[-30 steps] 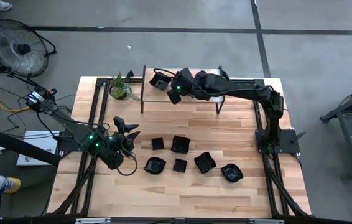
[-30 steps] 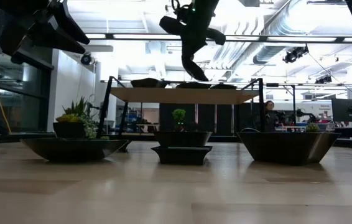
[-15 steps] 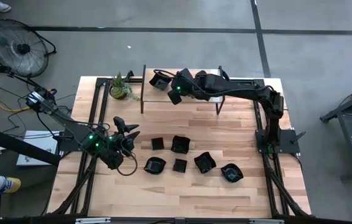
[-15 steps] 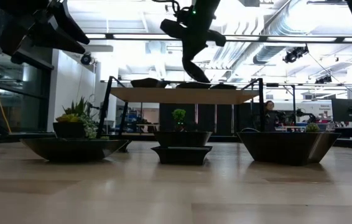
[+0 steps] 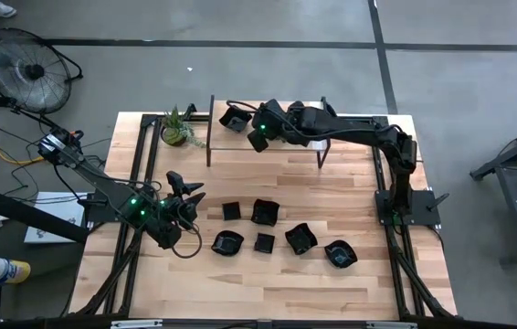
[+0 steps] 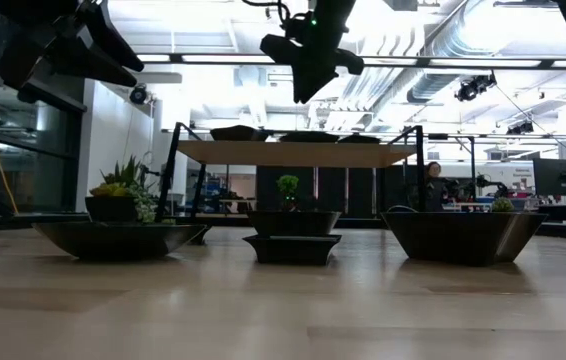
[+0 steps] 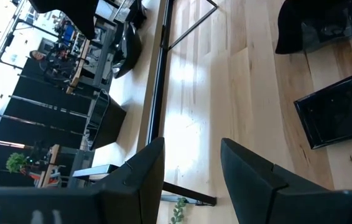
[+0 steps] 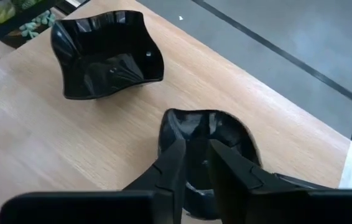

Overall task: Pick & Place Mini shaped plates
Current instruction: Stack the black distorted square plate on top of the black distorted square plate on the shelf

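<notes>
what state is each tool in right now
Left tool: open, holding nothing, above the table.
Right tool: slightly parted over a black plate on the shelf; cannot tell if gripping.

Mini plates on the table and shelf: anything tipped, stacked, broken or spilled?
Nothing stands out. Six mini plates sit apart and upright on the table; three more rest on the raised shelf.

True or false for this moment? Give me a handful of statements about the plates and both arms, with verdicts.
1. Six mini plates lie on the table top. True.
2. The left end effector holds a plate. False: it is open and empty.
3. The potted plant stands on the raised shelf. False: it stands on the table beside it.
4. The right end effector is over a rounded plate on the shelf. True.
</notes>
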